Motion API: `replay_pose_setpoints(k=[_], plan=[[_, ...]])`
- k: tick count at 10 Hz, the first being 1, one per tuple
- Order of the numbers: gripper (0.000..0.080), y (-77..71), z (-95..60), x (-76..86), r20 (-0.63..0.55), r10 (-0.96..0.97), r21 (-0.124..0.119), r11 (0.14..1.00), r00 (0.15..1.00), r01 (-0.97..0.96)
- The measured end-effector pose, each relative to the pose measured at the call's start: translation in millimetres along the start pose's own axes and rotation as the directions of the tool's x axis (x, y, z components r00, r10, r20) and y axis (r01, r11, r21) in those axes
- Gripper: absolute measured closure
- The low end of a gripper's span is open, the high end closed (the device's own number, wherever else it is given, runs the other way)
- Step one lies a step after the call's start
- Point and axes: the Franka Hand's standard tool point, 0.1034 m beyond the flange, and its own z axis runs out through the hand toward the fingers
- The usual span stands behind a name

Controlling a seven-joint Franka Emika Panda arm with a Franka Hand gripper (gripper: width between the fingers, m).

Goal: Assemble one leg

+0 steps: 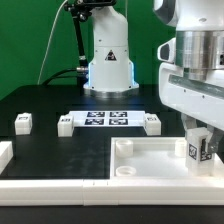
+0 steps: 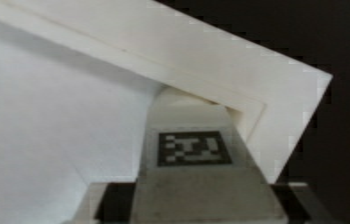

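Note:
My gripper [image 1: 197, 138] is shut on the leg [image 1: 198, 149], a small white block with a black-and-white tag facing the camera. It holds the leg upright over the right end of the large white square tray-like part [image 1: 150, 172], at or just above its surface. In the wrist view the leg [image 2: 193, 150] runs from between my gripper's [image 2: 204, 205] dark pads down to a corner of the tray [image 2: 243, 62]. The leg's far end hides the corner socket, so I cannot tell whether they touch.
Three loose white legs lie on the black table: one at the exterior view's left [image 1: 23, 122], and one at each end [image 1: 66, 124] [image 1: 152, 121] of the marker board [image 1: 107, 119]. A white part [image 1: 5, 152] sticks in at the left edge. The robot base [image 1: 108, 60] stands behind.

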Motion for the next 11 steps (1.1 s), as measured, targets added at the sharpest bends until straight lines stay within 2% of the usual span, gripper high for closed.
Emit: replay_pose_setpoints(k=[2, 3, 4, 5, 6, 7, 10, 11], plan=[[0.0506, 0.0, 0.1, 0.0, 0.0, -0.05, 0.0, 0.999, 0.999, 0.05], [0.0314, -0.2, 0.0, -0.4, 0.0, -0.053, 0.001, 0.999, 0.999, 0.053], [0.0203, -3.1, -0.1, -1.4, -0.007, -0.102, 0.024, 0.994, 0.995, 0.102], [0.0166, -3.2, 0.3, -3.3, -0.011, -0.228, 0.024, 0.973, 0.974, 0.228], [0.0166, -4.4, 0.3, -7.0, -0.015, -0.322, 0.028, 0.946, 0.947, 0.322], [0.0153, -6.2, 0.3, -11.8, -0.028, -0.504, 0.032, 0.863, 0.863, 0.505], [0.0151, -8.9, -0.9, -13.0, -0.047, -0.763, 0.03, 0.644, 0.644, 0.765], [0.0151, -10.1, -1.6, -11.8, -0.056, -0.842, 0.025, 0.536, 0.537, 0.844]])
